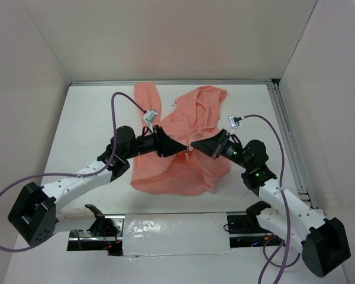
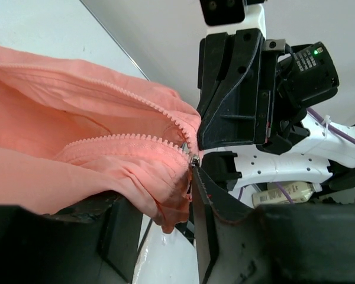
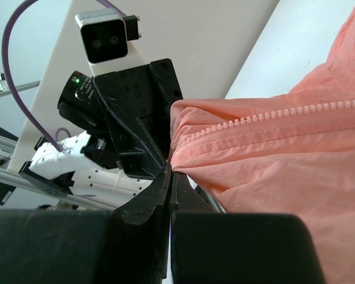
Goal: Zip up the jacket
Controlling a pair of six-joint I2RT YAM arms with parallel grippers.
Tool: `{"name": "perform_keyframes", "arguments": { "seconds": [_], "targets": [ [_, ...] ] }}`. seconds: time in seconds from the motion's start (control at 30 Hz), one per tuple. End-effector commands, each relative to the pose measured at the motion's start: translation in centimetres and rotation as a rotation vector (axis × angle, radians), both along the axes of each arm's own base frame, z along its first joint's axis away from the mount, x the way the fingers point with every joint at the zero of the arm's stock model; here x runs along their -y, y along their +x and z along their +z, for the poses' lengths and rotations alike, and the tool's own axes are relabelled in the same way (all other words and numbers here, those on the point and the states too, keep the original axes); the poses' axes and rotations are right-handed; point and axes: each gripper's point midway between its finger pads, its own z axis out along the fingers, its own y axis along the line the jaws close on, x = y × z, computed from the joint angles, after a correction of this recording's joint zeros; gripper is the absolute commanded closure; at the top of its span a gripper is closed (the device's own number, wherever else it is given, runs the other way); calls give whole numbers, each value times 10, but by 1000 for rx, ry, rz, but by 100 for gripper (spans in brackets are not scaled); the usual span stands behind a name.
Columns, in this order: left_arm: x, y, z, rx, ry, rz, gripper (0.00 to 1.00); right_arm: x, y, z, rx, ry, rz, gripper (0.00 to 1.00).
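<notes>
The salmon-pink jacket (image 1: 186,139) lies crumpled mid-table, and both grippers meet at its middle. My left gripper (image 1: 180,149) stands open. In its wrist view the jacket (image 2: 77,148) drapes over one finger, and the small metal zipper slider (image 2: 193,160) sits at the tip of the other finger (image 2: 210,213). Above the slider the two rows of zipper teeth (image 2: 136,139) spread apart. My right gripper (image 1: 195,145) faces it, with its jaws pressed together on the jacket's edge (image 3: 183,157) at their tips (image 3: 171,171). A single row of zipper teeth (image 3: 272,115) runs away from it.
White walls enclose the table on three sides. A metal rail (image 1: 290,136) runs along the right edge. A strip of silver tape (image 1: 171,234) lies at the near edge between the arm bases. Purple cables (image 1: 115,106) arc over each arm.
</notes>
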Motion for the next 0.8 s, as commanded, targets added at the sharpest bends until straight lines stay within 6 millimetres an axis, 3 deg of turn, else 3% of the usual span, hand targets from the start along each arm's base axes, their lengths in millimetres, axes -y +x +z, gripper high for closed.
{"name": "perform_keyframes", "arguments": {
  "seconds": [0.0,0.23,0.27,0.33,0.53,0.77],
  "targets": [
    [5,-3,27,65,-43,-57,55,-6,-6,22,75,38,38,100],
    [4,-6,24,64,-47,-88,74,-6,-2,25,74,48,14,100],
    [4,-7,24,69,-48,-96,86,-6,-2,26,72,56,15,100],
    [5,-10,24,74,-50,-125,100,-6,0,26,67,62,10,100],
    [6,-26,18,127,-39,-221,100,-6,6,31,64,88,-14,100],
    [8,-48,-19,23,97,-307,100,-6,18,51,105,74,-50,100]
  ]
}}
